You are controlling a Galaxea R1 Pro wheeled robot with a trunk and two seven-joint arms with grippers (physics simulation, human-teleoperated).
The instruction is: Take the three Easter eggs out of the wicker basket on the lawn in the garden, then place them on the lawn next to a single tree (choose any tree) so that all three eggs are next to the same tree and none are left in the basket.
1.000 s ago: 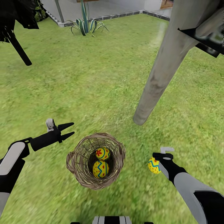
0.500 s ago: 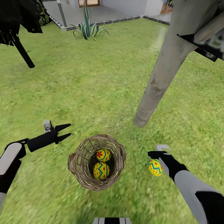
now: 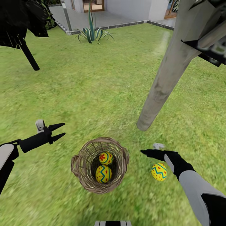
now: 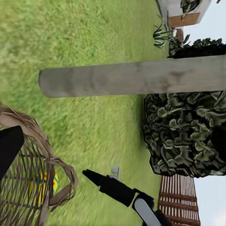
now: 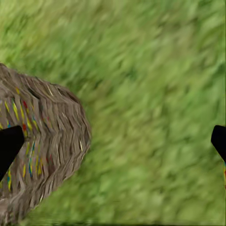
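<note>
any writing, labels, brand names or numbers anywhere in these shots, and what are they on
None: no readable words, numbers, labels or brand marks in any view.
The Easter eggs bear only painted marks: red dots or flowers and blue zigzags, no letters.
The wicker basket, tree trunk, left gripper and right gripper are unmarked.
The house behind shows no sign.
</note>
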